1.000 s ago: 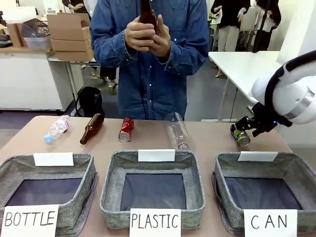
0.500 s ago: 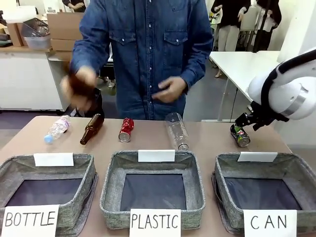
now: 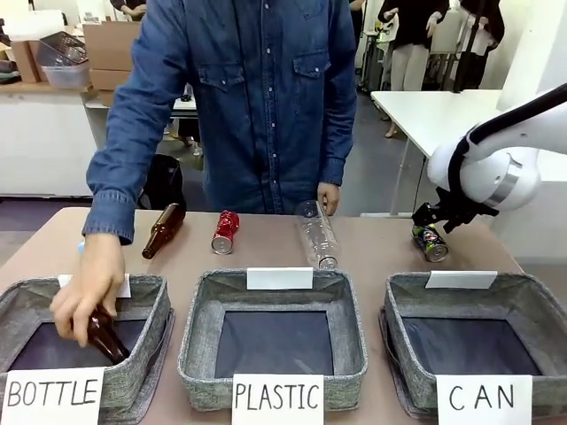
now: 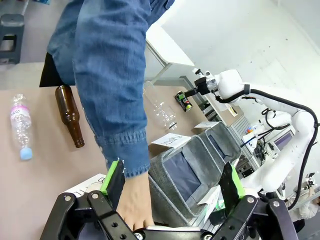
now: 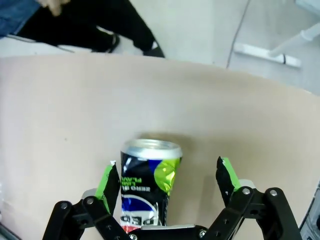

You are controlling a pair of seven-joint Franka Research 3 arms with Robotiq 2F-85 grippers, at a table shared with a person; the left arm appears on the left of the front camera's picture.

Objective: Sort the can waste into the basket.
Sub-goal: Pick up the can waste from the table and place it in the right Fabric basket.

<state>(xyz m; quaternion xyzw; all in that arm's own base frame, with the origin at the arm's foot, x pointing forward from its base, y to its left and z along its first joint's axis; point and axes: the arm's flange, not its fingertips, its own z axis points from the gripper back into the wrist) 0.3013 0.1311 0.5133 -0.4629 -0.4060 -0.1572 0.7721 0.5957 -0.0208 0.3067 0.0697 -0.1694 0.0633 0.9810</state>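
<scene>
Straddling the dark blue-black can (image 5: 150, 172) with the right fingers (image 5: 224, 176) spread wide, not clamped on it. Lying on the counter (image 3: 372, 252), just beyond the far rim of the CAN basket (image 3: 532, 297). Farther left, the red can (image 3: 225, 232). Holding nothing with the left fingers (image 4: 231, 181), likewise spread wide.

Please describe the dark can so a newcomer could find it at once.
Find the grey basket signed CAN, on the robot's right. Beyond its far rim sits the dark can, between the open fingers of the right gripper. Unlike the red can, it is blue-black with green print.
</scene>
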